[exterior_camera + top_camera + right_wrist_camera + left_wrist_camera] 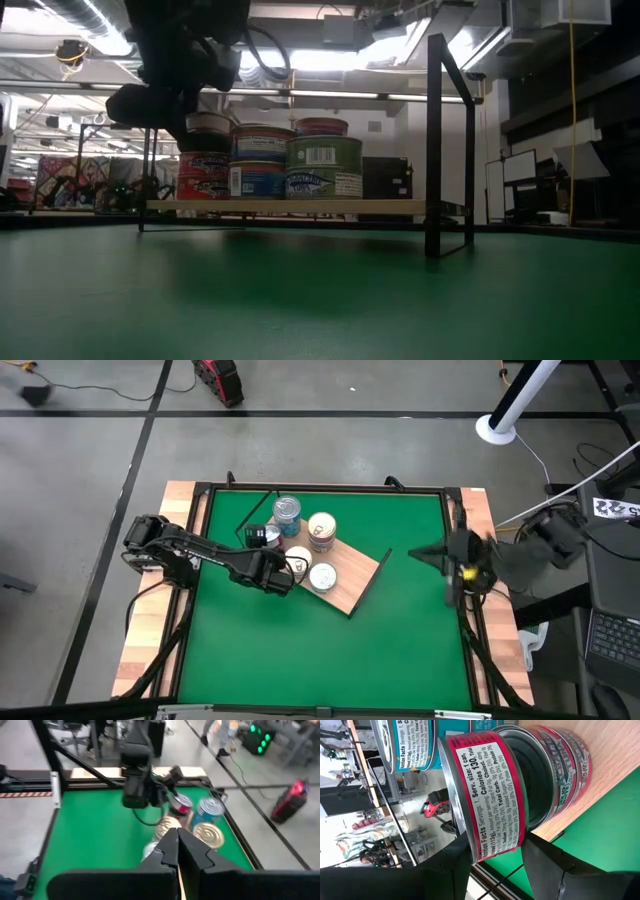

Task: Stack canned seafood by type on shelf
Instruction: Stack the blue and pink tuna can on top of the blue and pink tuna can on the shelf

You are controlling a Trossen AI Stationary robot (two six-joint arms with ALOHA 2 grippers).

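The shelf (352, 586) lies slantwise on the green mat, with stacks of canned seafood on it: blue-labelled tins (262, 160), green-labelled tins (323, 167) and red-labelled tins (562, 765). My left gripper (495, 862) is shut on another red-labelled tin (485, 800), held just above the red stack at the shelf's left end. My right gripper (177, 845) is shut on nothing and hangs high over the table's right side (435, 553). My left gripper pinches the red-labelled tin across its height, one finger (447, 865) at the lid side and the other (542, 857) at the bottom side, near the rim (490, 852). The fingers slant down from the table's left. The tin sits over the red stack (205, 172); whether they touch I cannot tell.
Tall dark posts (435, 150) of the shelf's frame rise at its right end. A silver-lidded tin (323, 575) and a gold-lidded one (321, 530) show from above on the shelf. Pale wooden rails (150, 645) flank the mat. Bare mat (330, 660) lies toward the near edge.
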